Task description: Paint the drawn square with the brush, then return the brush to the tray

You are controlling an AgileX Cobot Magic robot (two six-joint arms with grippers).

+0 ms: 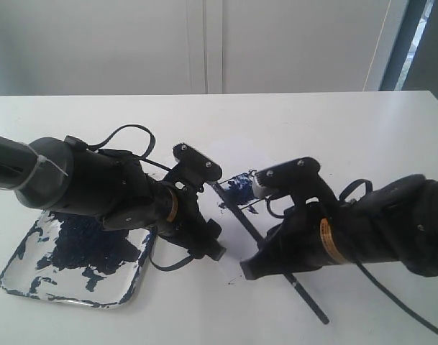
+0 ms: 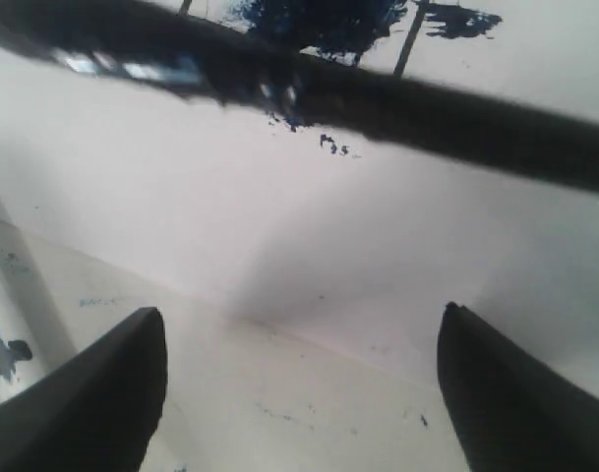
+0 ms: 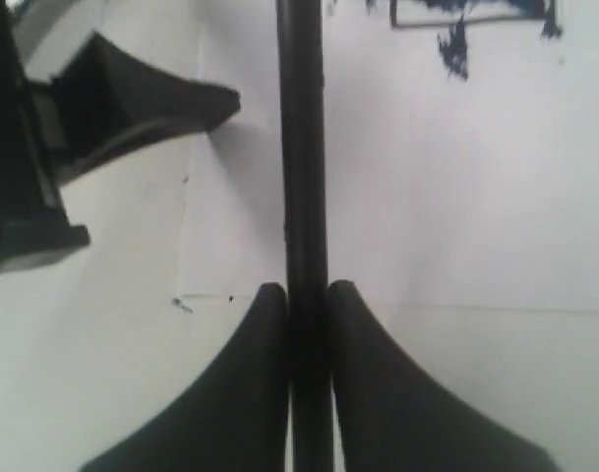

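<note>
Right gripper clamped the brush handle (tip out of frame); left gripper jaws stood wide apart, empty; drawn square partly cut off.

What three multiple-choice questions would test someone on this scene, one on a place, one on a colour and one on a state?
1. Where does the tray sit in the exterior view?
A) lower left
B) far right
C) back centre

2. What colour is daubed on the square?
A) red
B) dark blue
C) green

3. How is the right gripper?
A) wide open and empty
B) shut on the tray rim
C) shut on the brush

Answers:
1 A, it lies in that corner of the view.
2 B, blue daubs cover it.
3 C, both fingers press the handle.
</note>
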